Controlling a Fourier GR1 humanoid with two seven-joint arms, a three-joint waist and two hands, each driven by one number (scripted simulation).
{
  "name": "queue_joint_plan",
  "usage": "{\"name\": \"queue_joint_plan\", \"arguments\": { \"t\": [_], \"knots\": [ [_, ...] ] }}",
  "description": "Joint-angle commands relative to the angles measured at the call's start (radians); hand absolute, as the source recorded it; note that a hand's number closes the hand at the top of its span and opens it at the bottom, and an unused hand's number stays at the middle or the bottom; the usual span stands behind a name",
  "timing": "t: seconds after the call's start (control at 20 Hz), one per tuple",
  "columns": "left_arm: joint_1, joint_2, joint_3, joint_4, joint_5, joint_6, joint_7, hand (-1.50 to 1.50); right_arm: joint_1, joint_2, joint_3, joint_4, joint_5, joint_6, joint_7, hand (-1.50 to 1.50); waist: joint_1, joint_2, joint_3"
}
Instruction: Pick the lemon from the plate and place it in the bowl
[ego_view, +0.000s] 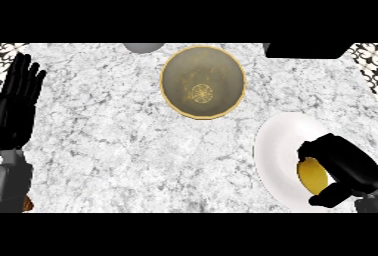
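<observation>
A yellow lemon (311, 176) lies on the white plate (279, 145) at the lower right of the counter. My right hand (345, 165) is over the plate with fingers and thumb curled round the lemon, hiding its right side. The bowl (203, 82), olive-brown with a gold rim and a gold pattern inside, stands at the top centre, well apart from the plate. At the left edge, my left hand (21, 95) rests open with its fingers pointing up.
A grey round object (144, 47) peeks in at the top edge left of the bowl. A black block (306, 49) sits at the top right. The marble counter (111, 140) spreads between the left hand and the plate.
</observation>
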Motion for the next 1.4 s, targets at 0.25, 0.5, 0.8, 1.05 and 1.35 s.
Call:
{"name": "queue_joint_plan", "arguments": {
  "t": [0.25,0.5,0.8,1.05,1.35],
  "knots": [
    [-0.068,-0.018,-0.029,0.001,-0.002,0.002,0.015,0.00,-0.375,-0.264,-0.308,0.489,-0.075,0.263,0.128,1.50,0.063,0.024,0.008],
    [-0.039,-0.014,-0.034,0.012,-0.007,-0.020,-0.004,0.00,-0.571,-0.352,-0.363,0.711,-0.061,0.147,0.104,1.50,0.057,0.016,0.008],
    [-0.042,-0.017,-0.024,0.057,-0.022,-0.010,-0.028,0.00,-0.763,-0.451,-0.410,0.858,-0.152,0.252,-0.078,1.50,0.033,0.009,0.006],
    [-0.016,-0.026,-0.020,-0.012,-0.015,0.013,0.018,0.00,-0.881,-0.442,-0.410,0.811,-0.208,0.328,-0.117,1.50,0.010,-0.005,0.005],
    [0.039,0.002,0.008,-0.004,-0.005,-0.029,-0.031,0.00,-0.969,-0.379,-0.441,0.837,-0.326,0.498,-0.086,1.50,0.000,-0.009,0.003]
  ]
}}
